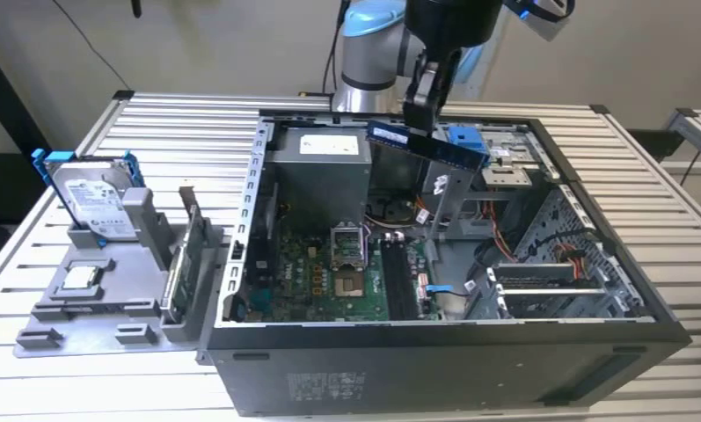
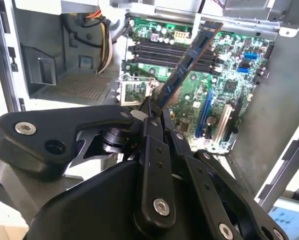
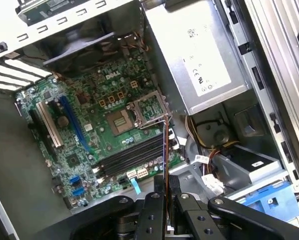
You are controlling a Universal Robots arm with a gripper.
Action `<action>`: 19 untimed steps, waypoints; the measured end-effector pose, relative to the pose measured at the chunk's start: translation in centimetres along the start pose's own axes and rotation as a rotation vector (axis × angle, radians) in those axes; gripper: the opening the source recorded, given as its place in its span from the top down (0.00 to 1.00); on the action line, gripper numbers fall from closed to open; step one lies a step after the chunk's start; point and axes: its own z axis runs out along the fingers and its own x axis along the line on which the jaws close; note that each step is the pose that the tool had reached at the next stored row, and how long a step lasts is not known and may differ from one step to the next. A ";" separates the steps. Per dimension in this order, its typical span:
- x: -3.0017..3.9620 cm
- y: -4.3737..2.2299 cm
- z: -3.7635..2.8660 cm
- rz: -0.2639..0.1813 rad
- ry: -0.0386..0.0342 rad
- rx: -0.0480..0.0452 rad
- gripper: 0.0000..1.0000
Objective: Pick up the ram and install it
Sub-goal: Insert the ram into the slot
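Gripper (image 2: 156,107): fingers (image 2: 148,131) clenched on the middle of the ram (image 2: 190,52), above the open computer case (image 1: 444,360). Judged light, stiff, card-thin and fragile; best grasped by its flat faces, clear of contacts.

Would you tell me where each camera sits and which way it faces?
Exterior view: off-arm, looking down into the computer case; arm and end effector show, holding the ram.
Second wrist view: wrist-mounted, looks past the end effector along the ram.
First wrist view: wrist-mounted, sees the ram edge-on.
Both wrist views share the motherboard.
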 end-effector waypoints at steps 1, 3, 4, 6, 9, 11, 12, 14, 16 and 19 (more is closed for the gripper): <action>0.00 0.00 0.01 0.011 -0.0002 0.0005 0.86; 0.00 0.00 0.02 0.038 -0.0006 0.0016 0.86; 0.00 0.00 0.03 0.050 -0.0008 0.0021 0.86; 0.00 0.00 0.06 0.079 -0.0012 0.0032 0.86; 0.04 -0.02 0.11 0.109 -0.0021 0.0044 0.86; 0.11 -0.05 0.11 0.126 -0.0020 0.0052 0.86; 0.16 -0.07 0.13 0.133 -0.0023 0.0055 0.86; 0.28 -0.13 0.15 0.147 -0.0025 0.0061 0.86; 0.40 -0.19 0.17 0.160 -0.0027 0.0066 0.86; 0.60 -0.29 0.19 0.177 -0.0030 0.0073 0.86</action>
